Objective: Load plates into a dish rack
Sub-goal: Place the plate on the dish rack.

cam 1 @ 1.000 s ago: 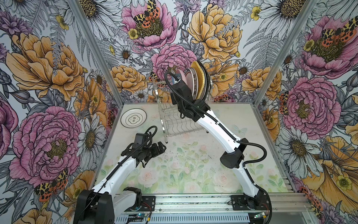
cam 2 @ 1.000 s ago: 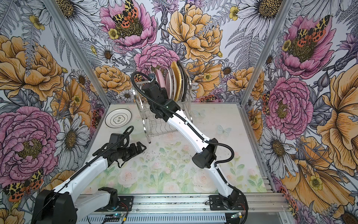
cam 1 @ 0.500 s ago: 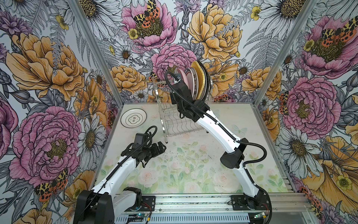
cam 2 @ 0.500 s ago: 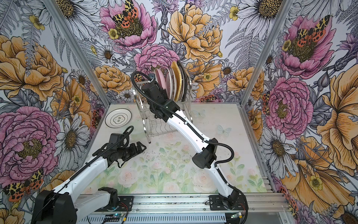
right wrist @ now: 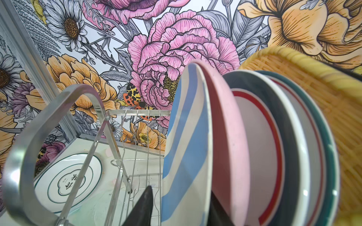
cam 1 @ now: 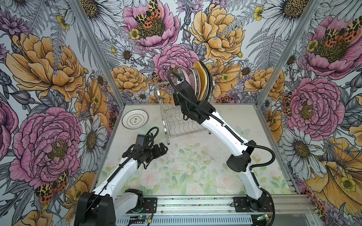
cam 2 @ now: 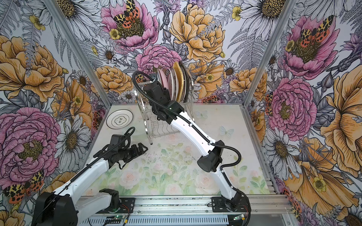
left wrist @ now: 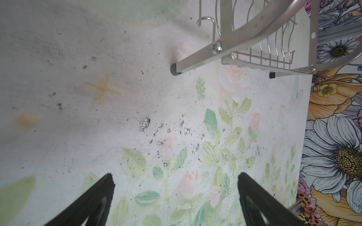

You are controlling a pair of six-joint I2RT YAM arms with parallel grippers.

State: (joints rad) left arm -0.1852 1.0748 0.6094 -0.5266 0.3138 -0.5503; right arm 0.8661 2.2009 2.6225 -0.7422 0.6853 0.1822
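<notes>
Up on the top tier of the rack (cam 1: 177, 125), the right gripper (right wrist: 180, 195) has just eased off the blue-and-white striped plate (right wrist: 186, 137). A second ago it was clamped tight, and now its jaws sit apart on either side of the plate, with a sliver of daylight between the one finger (right wrist: 143, 207) we can see properly and the plate's face. The arm itself hasn't really budged, so our read is that this plate is parked in its slot, standing on edge at the near end of the row, and the next job is backing out without knocking it. Head count, going away from the gripper: striped, pink (right wrist: 225, 127), a white one with a red ring and dark rim (right wrist: 260, 137), another with a teal rim (right wrist: 317, 127), the yellow woven-look square one (right wrist: 323, 88) and a black one (cam 1: 209, 78) at the far end. We make that six in the rack, though they're packed close and we could be off by one. One more plate (cam 1: 135, 119), white with dark rings, lies flat on the table (cam 1: 195, 166) off to the left of the rack, so it looks like the only one left to load. That's seven plates, one rack, two arms. The left gripper (left wrist: 175, 174) is wide open and empty, low over the table just beside the rack's front leg.
</notes>
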